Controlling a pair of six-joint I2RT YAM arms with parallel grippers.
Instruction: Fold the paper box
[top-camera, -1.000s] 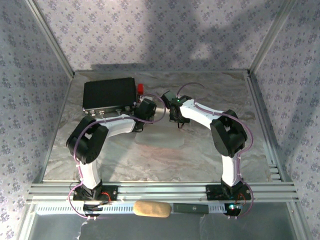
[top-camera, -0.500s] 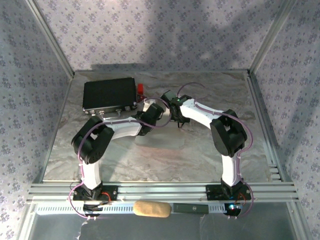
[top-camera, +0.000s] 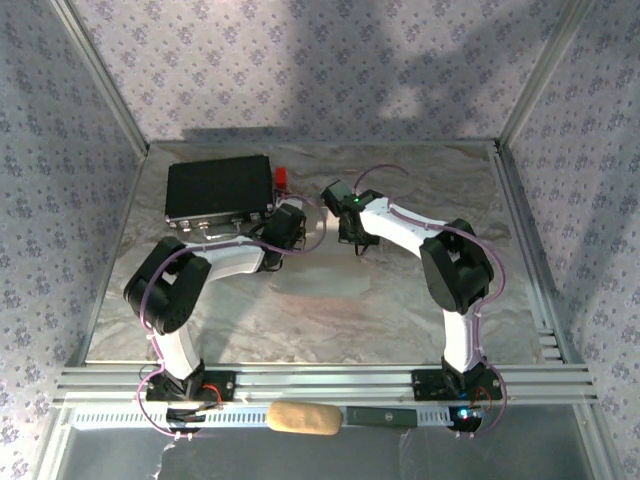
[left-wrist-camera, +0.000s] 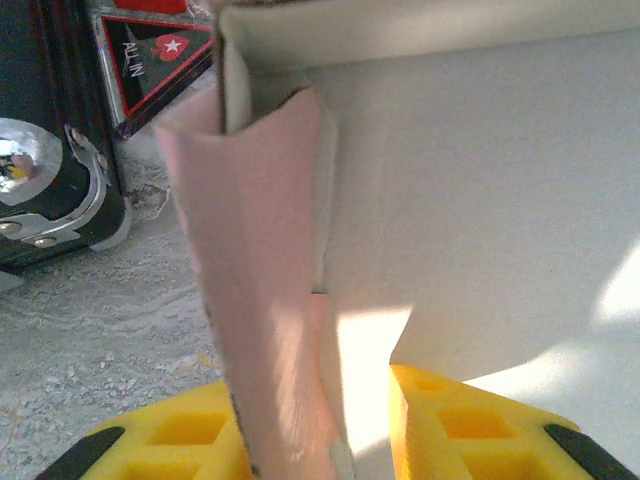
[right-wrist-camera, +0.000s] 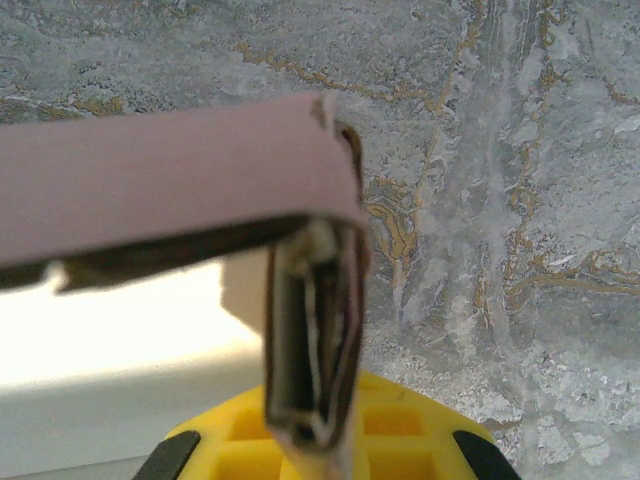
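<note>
Left claw (left-wrist-camera: 315, 445) is standing partly open around a pink flap (left-wrist-camera: 265, 260) of the paper box (left-wrist-camera: 480, 200). The flap is rising between its two yellow fingers (left-wrist-camera: 170, 445), sitting close against the one on the left of the wrist view, while a bright gap is showing between the flap and the other finger. Behind the flap, the whitish inside of the box is spreading across the right of that view. Right claw (right-wrist-camera: 315, 430) is clamping shut on the paper box from the other side, pinching a doubled-over cardboard edge (right-wrist-camera: 310, 320) that is sticking up out of it, and a pink panel (right-wrist-camera: 170, 170) is reaching away to the left from the top of that edge. Seen from above, both claws are pointing toward each other over the far half of the marbled desk (top-camera: 330, 300), with the box showing as a small pale shape between them; whether it is touching the desk I cannot tell. A black case (top-camera: 220, 187) is lying at the far left of the desk, just beside the left claw, with a small red object (top-camera: 281, 178) at its right end. A tan oblong thing (top-camera: 303, 418) is lying on the near rail between the two arm bases.
</note>
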